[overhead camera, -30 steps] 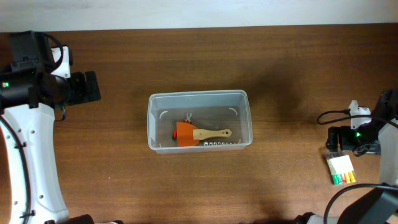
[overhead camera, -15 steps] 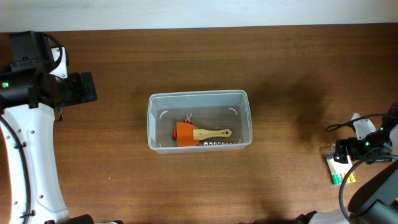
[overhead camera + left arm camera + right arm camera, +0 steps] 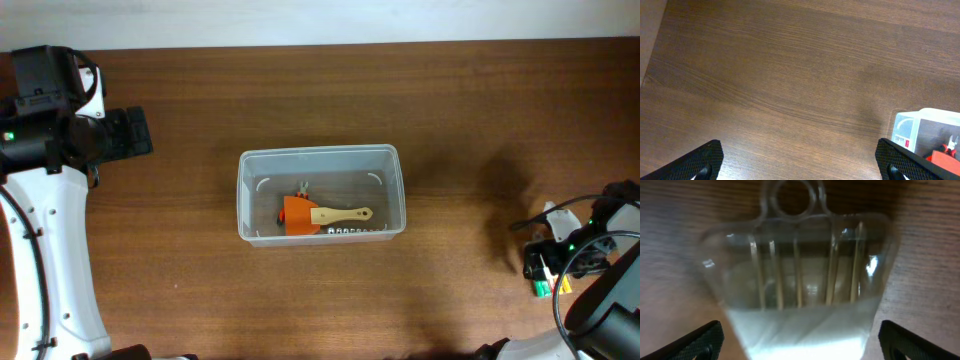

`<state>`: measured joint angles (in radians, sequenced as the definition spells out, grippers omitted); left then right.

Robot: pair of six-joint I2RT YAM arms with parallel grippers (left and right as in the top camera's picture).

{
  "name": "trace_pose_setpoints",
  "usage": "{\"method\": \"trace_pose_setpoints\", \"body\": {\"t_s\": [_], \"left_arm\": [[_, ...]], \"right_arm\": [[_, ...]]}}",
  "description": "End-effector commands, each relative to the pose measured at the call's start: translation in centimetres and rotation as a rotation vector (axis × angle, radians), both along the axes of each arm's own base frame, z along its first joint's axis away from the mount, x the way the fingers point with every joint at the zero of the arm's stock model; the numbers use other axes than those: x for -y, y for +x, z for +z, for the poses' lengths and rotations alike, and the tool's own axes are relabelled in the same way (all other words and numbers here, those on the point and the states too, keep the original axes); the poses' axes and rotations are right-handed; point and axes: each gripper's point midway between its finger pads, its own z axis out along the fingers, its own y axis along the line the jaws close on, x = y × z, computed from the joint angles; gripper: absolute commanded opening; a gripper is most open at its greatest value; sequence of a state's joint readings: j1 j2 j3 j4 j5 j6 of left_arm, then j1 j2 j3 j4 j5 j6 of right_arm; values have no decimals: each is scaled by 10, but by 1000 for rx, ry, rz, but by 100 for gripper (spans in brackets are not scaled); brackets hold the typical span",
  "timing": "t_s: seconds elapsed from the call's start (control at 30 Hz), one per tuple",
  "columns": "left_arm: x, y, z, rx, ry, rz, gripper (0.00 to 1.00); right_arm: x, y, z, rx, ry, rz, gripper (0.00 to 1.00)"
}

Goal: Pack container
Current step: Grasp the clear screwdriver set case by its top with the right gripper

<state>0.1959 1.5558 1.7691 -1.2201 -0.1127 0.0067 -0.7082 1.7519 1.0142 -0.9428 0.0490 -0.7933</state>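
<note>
The container [image 3: 318,151] sits in the middle of the worktop [image 3: 450,100]. The right end effector [image 3: 800,342] is spread wide over a clear pack [image 3: 800,275] at the right. Best to go straight down, pinch its sides softly, then lift. The left end effector [image 3: 800,160] is spread too.

No text, brand, number or sign can be read in any view. In the left wrist view a pale label [image 3: 903,134] is seen on the end wall of the container [image 3: 927,127]. Faint dark print and a small red mark are carried on it, but they are too small to be made out. In the right wrist view a clear plastic pack [image 3: 800,280] with a hanging hole is shown, blurred. A white band is seen across its lower part, and no lettering can be told on it. From overhead, nothing legible is seen on the tabletop [image 3: 320,90].
</note>
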Motion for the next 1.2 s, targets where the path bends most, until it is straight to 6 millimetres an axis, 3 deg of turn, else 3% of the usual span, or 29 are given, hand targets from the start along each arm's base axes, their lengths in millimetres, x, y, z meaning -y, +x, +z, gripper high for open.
{"method": "trace_pose_setpoints", "body": {"t_s": [0.0,0.63,0.93,1.17], "left_arm": [[-1,-2,4,10,17,-2,99],[0,-6,2,-10,13,-2,99],[-3,-8,1,-19,25,6,99],[-3,-8,1,-20,24,5,99]], "right_arm": [[0,-6,-9,-29,-28,34,99],[2,22,-11,66,-57,65,95],[2,22,-11,68,-58,66,95],[1,22,-11,65,-53,66,80]]}}
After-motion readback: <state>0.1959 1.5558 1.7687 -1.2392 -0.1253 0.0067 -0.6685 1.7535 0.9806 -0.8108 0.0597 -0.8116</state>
